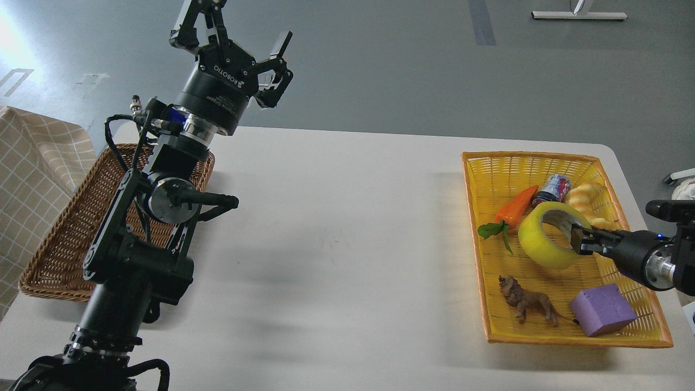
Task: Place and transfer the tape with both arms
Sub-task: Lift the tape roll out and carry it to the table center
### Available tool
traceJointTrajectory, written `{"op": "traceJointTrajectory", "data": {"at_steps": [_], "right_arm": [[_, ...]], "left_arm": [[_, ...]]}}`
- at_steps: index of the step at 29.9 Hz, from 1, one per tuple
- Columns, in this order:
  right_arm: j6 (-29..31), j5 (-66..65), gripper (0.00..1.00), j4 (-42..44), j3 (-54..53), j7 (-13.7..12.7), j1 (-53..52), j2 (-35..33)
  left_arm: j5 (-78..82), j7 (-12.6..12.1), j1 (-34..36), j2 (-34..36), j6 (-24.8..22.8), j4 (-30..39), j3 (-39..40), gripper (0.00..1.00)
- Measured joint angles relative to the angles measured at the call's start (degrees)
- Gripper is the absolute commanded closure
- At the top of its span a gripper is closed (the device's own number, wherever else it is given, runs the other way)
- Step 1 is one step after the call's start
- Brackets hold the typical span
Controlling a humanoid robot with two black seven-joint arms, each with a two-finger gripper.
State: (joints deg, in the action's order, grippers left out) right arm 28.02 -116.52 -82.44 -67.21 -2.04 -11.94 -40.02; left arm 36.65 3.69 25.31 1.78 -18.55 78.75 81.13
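Right end effector (pixel 576 239): reaches in from the right edge, fingers at the near-right rim of the tape (pixel 548 236). One finger appears to sit inside the core opening, the other against the outer wall; judged to be clamped on the roll's wall, though the fingertips are small and partly hidden.

Tape: in the yellow basket (pixel 483 250) at the right of the tabletop (pixel 336 228), tipped so its open core faces up and toward the right arm. Whether it rests on the basket floor or is just lifted cannot be told. A toy carrot (pixel 515 209), a can (pixel 554 188) and bread (pixel 585 196) lie close behind it; a toy lion (pixel 528 304) and a purple block (pixel 602 310) lie nearer the camera.

Left end effector (pixel 239 41): raised high at far left above the wicker basket (pixel 59 233), fingers spread, holding nothing, well apart from the tape.

Judgement: the right arm is much the nearer; the tape must travel leftward across the bare tabletop toward the left arm.
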Motion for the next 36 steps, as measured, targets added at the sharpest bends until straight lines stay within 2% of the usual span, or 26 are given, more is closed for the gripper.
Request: {"op": "traceJointTrajectory", "data": {"at_steps": [5,9,15,20,29,36], "right_arm": [[0.0,0.3,0.91,0.7,0.2,0.2,-6.7,-0.3],[0.0,0.3,0.92,1.9,2.5,0.2,-13.9,2.6],[0.0,0.0,0.94,6.4,12.7,-0.1,-27.8,9.7],[0.0,-0.1,0.94,12.6,22.9,-0.1,-38.3,18.7],[0.0,-2.0,0.94,26.6,29.0,0.0,-42.8,38.0],[0.0,-5.5,0.94,33.0,32.5,0.1,-42.7,40.0]], "left_arm": [[0.0,0.0,0.0,0.0,0.0,0.0,0.0,0.02],[0.0,0.0,0.0,-0.2,0.0,0.0,0.0,0.02],[0.0,0.0,0.0,-0.3,0.1,0.0,-0.1,0.02],[0.1,-0.1,0.0,0.0,0.1,0.0,-0.1,0.02],[0.1,-0.1,0.1,0.3,0.1,0.0,0.0,0.02],[0.1,0.0,0.1,1.4,0.0,0.0,0.2,0.02]]}}
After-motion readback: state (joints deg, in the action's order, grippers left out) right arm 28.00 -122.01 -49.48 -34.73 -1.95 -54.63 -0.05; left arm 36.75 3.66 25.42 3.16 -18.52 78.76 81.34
